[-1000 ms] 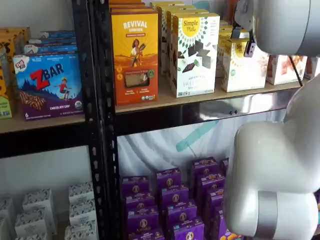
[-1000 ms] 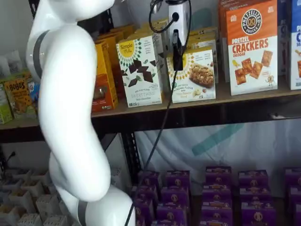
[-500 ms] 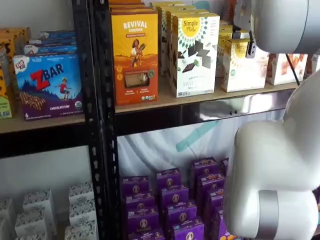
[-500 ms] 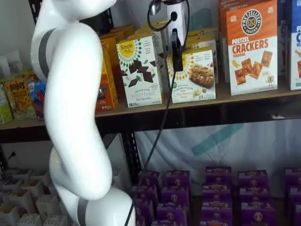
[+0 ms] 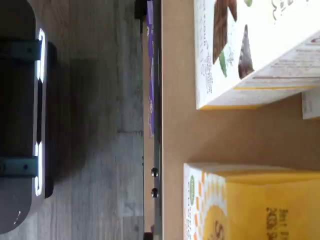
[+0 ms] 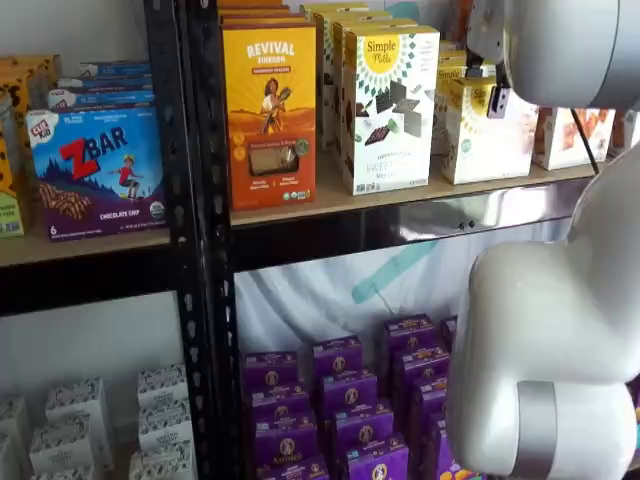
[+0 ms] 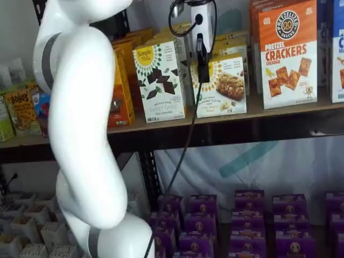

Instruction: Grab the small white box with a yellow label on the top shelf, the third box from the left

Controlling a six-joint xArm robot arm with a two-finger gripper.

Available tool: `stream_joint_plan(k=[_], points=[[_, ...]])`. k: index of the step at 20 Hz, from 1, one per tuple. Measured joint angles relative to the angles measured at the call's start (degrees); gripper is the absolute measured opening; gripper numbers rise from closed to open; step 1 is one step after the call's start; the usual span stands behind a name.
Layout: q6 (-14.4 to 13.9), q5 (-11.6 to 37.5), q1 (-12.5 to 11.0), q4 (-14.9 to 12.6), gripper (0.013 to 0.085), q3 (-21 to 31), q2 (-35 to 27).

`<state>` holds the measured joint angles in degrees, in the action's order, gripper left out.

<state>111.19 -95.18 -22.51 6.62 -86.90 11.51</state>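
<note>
The small white box (image 7: 223, 86), short with a yellow sunburst, stands on the top shelf (image 7: 252, 128) between the taller chocolate-square carton (image 7: 160, 80) and the orange pretzel cracker carton (image 7: 287, 54). It shows in both shelf views (image 6: 487, 132). My gripper (image 7: 202, 75) hangs in front of the box's upper left corner. Its black fingers are seen side-on with no gap showing and nothing held. In the wrist view the box's yellow top (image 5: 255, 205) and the chocolate carton (image 5: 250, 55) stand on the tan shelf board (image 5: 175, 125).
My white arm fills the left of one shelf view (image 7: 86, 123) and the right of the other (image 6: 550, 340). An orange Revival carton (image 6: 268, 110) stands at the shelf's left end. Purple boxes (image 7: 247, 215) sit below. A black cable (image 7: 183, 150) hangs from the gripper.
The arm's white links shift slightly. The gripper stays in front of the small white box's upper left corner.
</note>
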Motion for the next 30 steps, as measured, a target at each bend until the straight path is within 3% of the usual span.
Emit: stream_joint_plan(k=[2, 7, 12, 16, 21, 30], points=[[0.05, 0.19, -0.05, 0.06, 0.0610, 0.16, 0.12], [0.14, 0.43, -0.14, 0.17, 0.0610, 0.38, 0.28], [0.35, 0.80, -0.33, 0.22, 0.0490, 0.70, 0.47], [0.49, 1.01, -0.44, 0.17, 0.0490, 1.07, 0.61], [0.50, 1.17, -0.41, 0.07, 0.0370, 1.39, 0.72], [0.51, 1.08, -0.46, 0.27, 0.0370, 1.24, 0.49]])
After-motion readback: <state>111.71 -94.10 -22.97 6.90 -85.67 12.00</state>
